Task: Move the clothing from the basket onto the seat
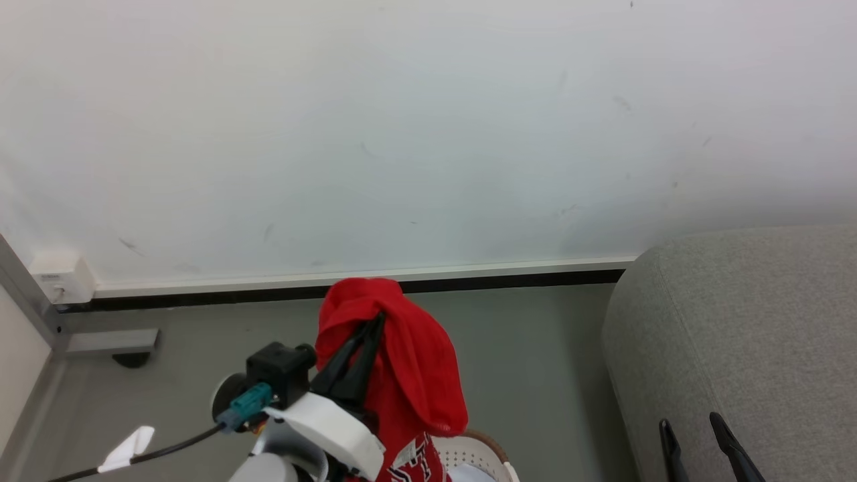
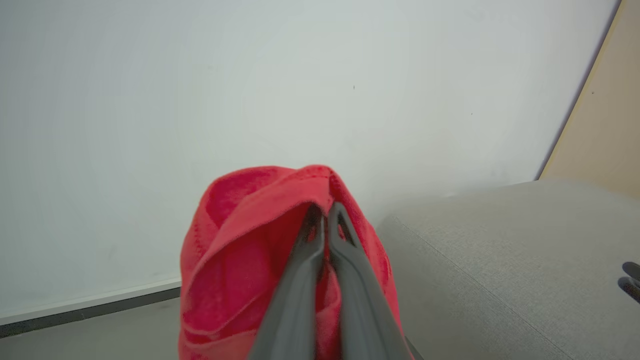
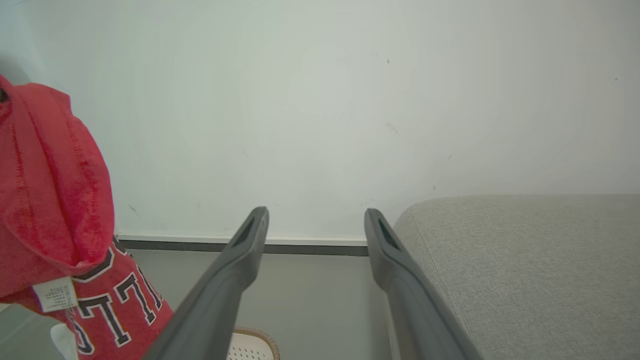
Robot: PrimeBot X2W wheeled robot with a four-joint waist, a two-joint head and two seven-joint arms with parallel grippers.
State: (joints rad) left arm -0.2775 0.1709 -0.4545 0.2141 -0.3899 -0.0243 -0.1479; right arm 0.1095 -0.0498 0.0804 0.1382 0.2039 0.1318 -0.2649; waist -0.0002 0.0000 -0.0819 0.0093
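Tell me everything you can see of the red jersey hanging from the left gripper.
The red jersey looks like soft knit fabric. It is bunched and draped over the left gripper, whose shut fingers pinch a fold near its top. It hangs in the air over the basket, left of the seat and apart from it. Lower down it carries dark lettering outlined in white and a small white care label. Its bottom end runs out of view.

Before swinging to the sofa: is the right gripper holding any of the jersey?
No, the right gripper has its fingers apart with nothing between them; the red jersey hangs from the left gripper.
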